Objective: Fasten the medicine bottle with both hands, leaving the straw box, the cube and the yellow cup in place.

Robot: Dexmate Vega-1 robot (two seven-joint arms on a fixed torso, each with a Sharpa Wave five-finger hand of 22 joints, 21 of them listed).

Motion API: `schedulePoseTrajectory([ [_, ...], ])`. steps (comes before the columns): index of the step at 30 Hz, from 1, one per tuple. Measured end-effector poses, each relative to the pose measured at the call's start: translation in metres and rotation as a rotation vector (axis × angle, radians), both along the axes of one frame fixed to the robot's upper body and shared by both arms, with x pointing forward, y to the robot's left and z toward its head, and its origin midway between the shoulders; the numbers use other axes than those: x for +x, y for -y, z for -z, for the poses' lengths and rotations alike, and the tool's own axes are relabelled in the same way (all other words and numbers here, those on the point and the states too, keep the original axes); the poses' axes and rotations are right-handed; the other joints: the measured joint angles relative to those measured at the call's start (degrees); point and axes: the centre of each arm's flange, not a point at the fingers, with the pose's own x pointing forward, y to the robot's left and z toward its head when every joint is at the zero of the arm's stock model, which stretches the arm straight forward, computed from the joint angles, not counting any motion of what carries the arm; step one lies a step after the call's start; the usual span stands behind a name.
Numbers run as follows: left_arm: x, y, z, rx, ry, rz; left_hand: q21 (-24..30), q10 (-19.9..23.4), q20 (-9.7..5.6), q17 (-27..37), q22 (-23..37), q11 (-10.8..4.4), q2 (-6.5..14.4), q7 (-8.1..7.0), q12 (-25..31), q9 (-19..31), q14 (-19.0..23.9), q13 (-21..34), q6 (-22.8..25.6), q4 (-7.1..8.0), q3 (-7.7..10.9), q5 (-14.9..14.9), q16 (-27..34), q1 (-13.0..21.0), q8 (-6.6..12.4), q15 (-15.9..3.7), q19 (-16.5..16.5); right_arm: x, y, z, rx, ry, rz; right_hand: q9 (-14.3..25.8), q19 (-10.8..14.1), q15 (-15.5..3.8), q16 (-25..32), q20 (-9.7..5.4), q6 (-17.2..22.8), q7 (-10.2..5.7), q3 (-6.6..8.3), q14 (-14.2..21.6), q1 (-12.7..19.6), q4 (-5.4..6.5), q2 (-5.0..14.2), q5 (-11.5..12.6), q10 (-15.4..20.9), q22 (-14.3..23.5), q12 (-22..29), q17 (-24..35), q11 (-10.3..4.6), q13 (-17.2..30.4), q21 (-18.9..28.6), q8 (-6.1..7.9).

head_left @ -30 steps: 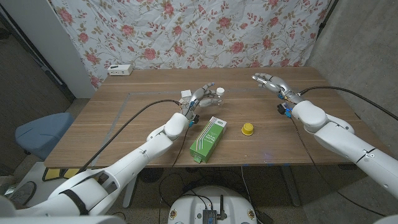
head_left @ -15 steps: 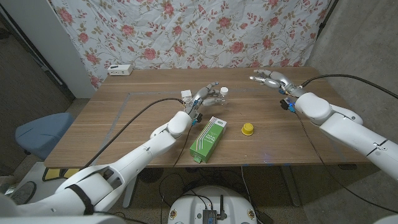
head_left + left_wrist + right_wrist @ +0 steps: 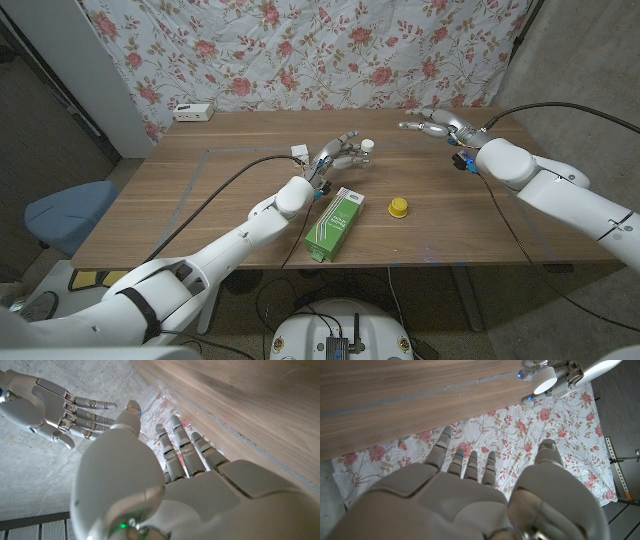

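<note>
The medicine bottle, small with a white cap point(image 3: 367, 145), sits among the fingers of my left hand point(image 3: 338, 158) at the table's middle, its cap pointing up. In the right wrist view the cap point(image 3: 544, 379) faces the camera, ringed by the left hand's fingertips point(image 3: 527, 374). My right hand point(image 3: 430, 125) hovers over the far right of the table, fingers apart and holding nothing, a short way from the bottle. The left wrist view shows the right hand point(image 3: 55, 405) with spread fingers beyond my left hand point(image 3: 165, 480). The bottle's body is partly hidden.
A green straw box point(image 3: 335, 222) lies near the front edge, with the yellow cup point(image 3: 398, 207) to its right. A small pale cube point(image 3: 300, 153) sits just left of my left hand. A white device point(image 3: 193, 112) rests at the far left edge. A floral cloth hangs behind.
My left hand has kept its fingers around the bottle, and the cap has shifted slightly right. My right hand has drifted left toward the bottle.
</note>
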Motion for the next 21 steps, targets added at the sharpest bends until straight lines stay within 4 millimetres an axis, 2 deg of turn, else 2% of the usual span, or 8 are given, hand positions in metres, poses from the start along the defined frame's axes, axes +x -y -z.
schedulePoseTrajectory([
  [6, 0.003, 0.008, -0.002, 0.01, -0.003, 0.016, 0.0, 0.0, 0.0, 0.0, 0.0, 0.0, 0.2, 0.0, 0.0, 0.0, 0.0, 0.0, 0.0, 0.0, 0.0, 0.0, 0.0, -0.2, 0.0, 0.0, 0.0, -0.001, -0.005, -0.006, -0.059, -0.017, 0.012, 0.0, -1.4, 1.36, 0.0, 0.08, -0.4, -0.02, 0.0, -1.4, 0.6, -0.48, -0.64, 0.6, -1.7, 0.0, -0.4, 0.0, 0.93, 0.0, -0.4, 0.0],
  [9, 0.005, 0.011, -0.003, 0.015, -0.004, 0.024, 0.0, 0.0, 0.0, 0.0, 0.0, 0.01, 0.2, 0.14, 0.0, 0.0, 0.0, 0.0, -0.3, 0.23, 0.23, 0.0, 0.0, -0.2, 0.0, 0.0, 0.0, -0.002, -0.008, -0.009, -0.089, -0.021, 0.017, 0.0, -3.7, 2.25, -0.4, 0.07, -0.4, -0.02, 0.23, -2.3, 1.2, -0.71, -1.21, 1.5, -2.5, 0.0, -0.4, 0.0, 1.23, 0.0, -0.9, 0.0],
  [16, 0.009, 0.017, -0.005, 0.025, -0.006, 0.041, 0.0, 0.0, 0.0, 0.0, 0.0, 0.01, 0.2, 0.23, 0.0, 0.0, 0.0, 0.0, -0.4, 0.23, 0.23, 0.0, 0.0, -0.2, 0.0, 0.0, 0.0, -0.004, -0.017, -0.019, -0.155, -0.038, 0.035, 0.2, -8.3, 3.02, -0.6, 0.04, -0.4, -0.02, 0.71, -5.2, 1.9, -1.19, -1.94, 2.8, -4.8, 0.0, -0.4, 0.0, 1.35, 0.0, -1.3, 0.0],
  [21, 0.012, 0.021, -0.007, 0.032, -0.007, 0.052, 0.0, 0.0, 0.0, 0.0, 0.0, 0.02, 0.5, 0.23, 0.0, 0.0, 0.0, 0.0, -0.4, 0.07, 0.39, 0.0, 0.0, -0.5, 0.0, 0.0, 0.0, -0.005, -0.026, -0.027, -0.204, -0.047, 0.046, 0.2, -9.6, 3.35, -0.6, -0.11, -0.4, -0.02, 0.94, -6.3, 2.5, -1.43, -1.85, 3.3, -5.7, 0.0, -0.4, 0.0, 1.9, 0.0, -1.3, 0.0],
])
